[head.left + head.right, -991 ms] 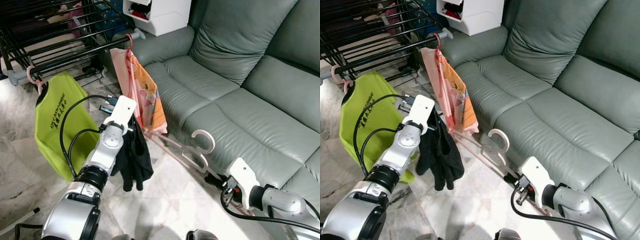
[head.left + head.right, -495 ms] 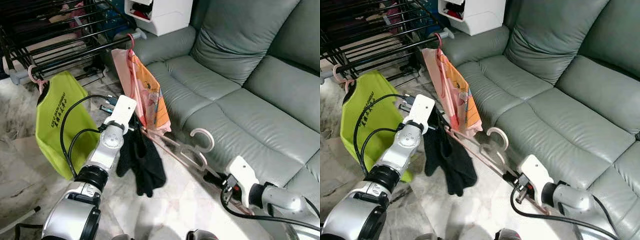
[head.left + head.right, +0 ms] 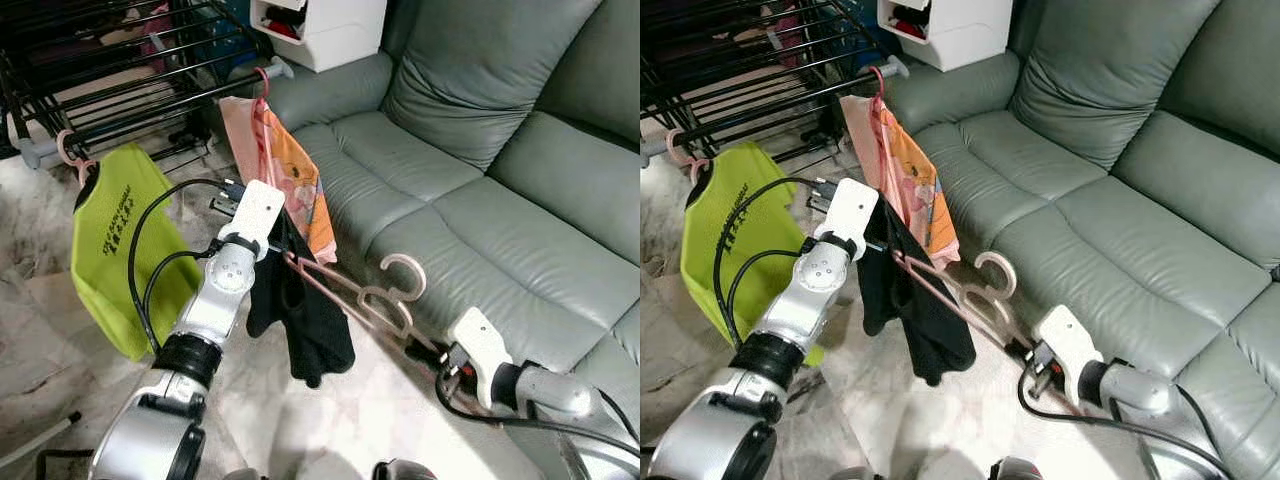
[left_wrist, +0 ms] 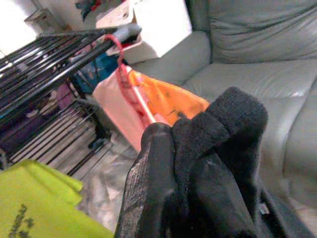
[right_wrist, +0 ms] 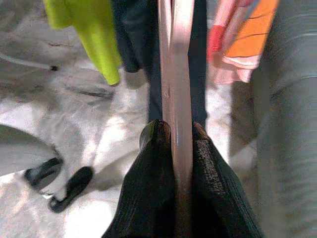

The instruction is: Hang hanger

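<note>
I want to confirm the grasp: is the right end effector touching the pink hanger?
Touching. In the right wrist view, the right end effector has both black fingers pressed against the pink hanger bar.

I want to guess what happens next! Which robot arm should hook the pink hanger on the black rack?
Probably the left. The left gripper holds the black garment on the pink hanger, on the side nearer the drying rack. The right gripper pinches the hanger's far end, low beside the sofa.

Two robot grippers are out: the left gripper [image 4: 190, 171] and the right gripper [image 5: 174, 144]. Three garments hang: a green vest [image 3: 115, 235], an orange cloth [image 3: 290, 185], a black cloth [image 3: 305, 315]. Three pink hangers [image 3: 370, 295], one drying rack [image 3: 110, 60], one sofa [image 3: 480, 170].
</note>
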Motion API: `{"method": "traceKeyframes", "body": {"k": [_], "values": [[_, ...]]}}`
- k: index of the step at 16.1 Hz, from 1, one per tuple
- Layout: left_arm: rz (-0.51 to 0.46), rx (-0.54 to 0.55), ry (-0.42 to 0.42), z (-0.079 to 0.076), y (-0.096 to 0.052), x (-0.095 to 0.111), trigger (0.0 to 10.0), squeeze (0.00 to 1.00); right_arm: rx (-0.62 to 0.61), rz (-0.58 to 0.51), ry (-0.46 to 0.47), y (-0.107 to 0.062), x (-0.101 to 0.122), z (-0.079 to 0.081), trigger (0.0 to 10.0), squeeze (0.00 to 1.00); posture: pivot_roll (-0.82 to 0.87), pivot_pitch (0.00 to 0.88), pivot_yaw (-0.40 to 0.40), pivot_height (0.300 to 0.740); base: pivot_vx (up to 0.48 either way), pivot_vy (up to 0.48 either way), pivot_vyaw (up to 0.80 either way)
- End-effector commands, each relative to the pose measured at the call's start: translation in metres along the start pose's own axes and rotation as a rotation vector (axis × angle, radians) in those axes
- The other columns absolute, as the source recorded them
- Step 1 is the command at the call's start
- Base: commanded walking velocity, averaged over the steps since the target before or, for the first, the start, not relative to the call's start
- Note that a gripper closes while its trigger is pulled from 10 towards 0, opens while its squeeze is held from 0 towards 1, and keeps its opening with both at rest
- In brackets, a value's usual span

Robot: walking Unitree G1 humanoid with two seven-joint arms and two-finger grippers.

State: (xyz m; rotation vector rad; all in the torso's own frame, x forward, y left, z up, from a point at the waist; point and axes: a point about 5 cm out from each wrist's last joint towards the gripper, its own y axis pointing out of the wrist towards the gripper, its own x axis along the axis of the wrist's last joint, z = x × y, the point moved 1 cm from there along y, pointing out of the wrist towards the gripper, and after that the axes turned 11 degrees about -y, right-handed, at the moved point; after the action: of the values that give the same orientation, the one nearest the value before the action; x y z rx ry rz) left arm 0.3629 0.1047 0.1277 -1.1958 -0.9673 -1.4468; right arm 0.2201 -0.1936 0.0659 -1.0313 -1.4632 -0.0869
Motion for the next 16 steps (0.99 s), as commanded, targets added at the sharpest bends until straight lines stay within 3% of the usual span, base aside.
{"method": "traceKeyframes", "body": {"k": [1,7,11,16], "values": [[-0.053,-0.004,0.001,0.002,0.001,0.015,10.0,0.00,-0.042,0.000,-0.012,0.000,0.001,-0.007,10.0,0.00,-0.11,0.000,0.069,0.740,0.000,0.000,0.00],[-0.086,-0.071,-0.007,-0.003,-0.003,0.027,10.0,0.00,-0.126,0.019,0.035,0.003,-0.004,-0.021,10.0,0.00,-0.11,0.000,0.066,0.740,0.000,0.000,0.00],[-0.060,-0.092,0.030,-0.008,-0.004,0.018,10.0,0.00,-0.140,0.002,0.023,0.003,-0.001,-0.024,10.0,0.00,-0.11,0.000,0.067,0.740,0.000,0.000,0.00],[-0.051,-0.135,0.190,-0.012,-0.007,0.005,10.0,0.00,-0.096,-0.084,-0.003,0.000,0.016,-0.025,10.0,0.00,-0.12,0.000,0.073,0.740,0.000,0.000,0.00]]}}
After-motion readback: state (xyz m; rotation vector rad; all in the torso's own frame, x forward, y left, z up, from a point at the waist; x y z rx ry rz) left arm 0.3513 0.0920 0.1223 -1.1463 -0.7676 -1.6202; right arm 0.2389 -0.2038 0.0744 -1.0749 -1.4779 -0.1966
